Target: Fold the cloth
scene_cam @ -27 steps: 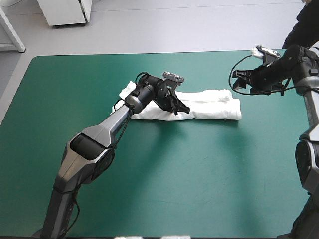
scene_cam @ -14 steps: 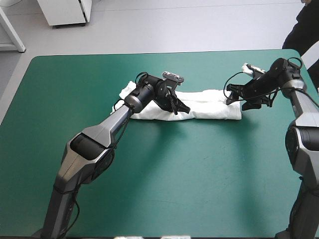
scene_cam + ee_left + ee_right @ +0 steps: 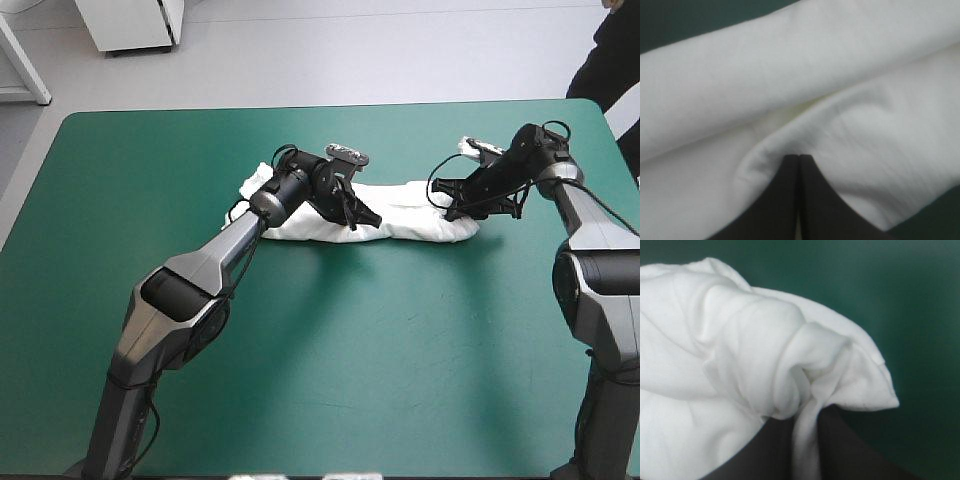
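1. Change: the right claw (image 3: 452, 205) has come down onto the right end of the T-shirt (image 3: 420, 215). Earlier it hung well clear of the cloth; now it is on it.
2. Right claw now: fingers all but closed, with a strip of white cloth running between them in its own wrist view. It has the shirt's bunched right end.
3. Left claw (image 3: 365, 220): no move vs. earlier. Fingers meet in a point and the cloth puckers at the tip, so it looks pressed down on a fold approx. mid-band, toward the left.
4. Shirt position: one long, narrow folded band lying crosswise on the teal-green cover (image 3: 330, 350), in the far half and roughly centred. Its left end is slightly rumpled and the right end is lumpy.
5. Meaning, prob.: the right claw now has a hold, so the lengthwise folds look done and the next step is likely to bring the right end over toward the left. Risk: the lumpy end could slip or drag the band askew.
6. Count: 1 shirt, 2 claws (both on the cloth), 1 table cover. No other items on the table.
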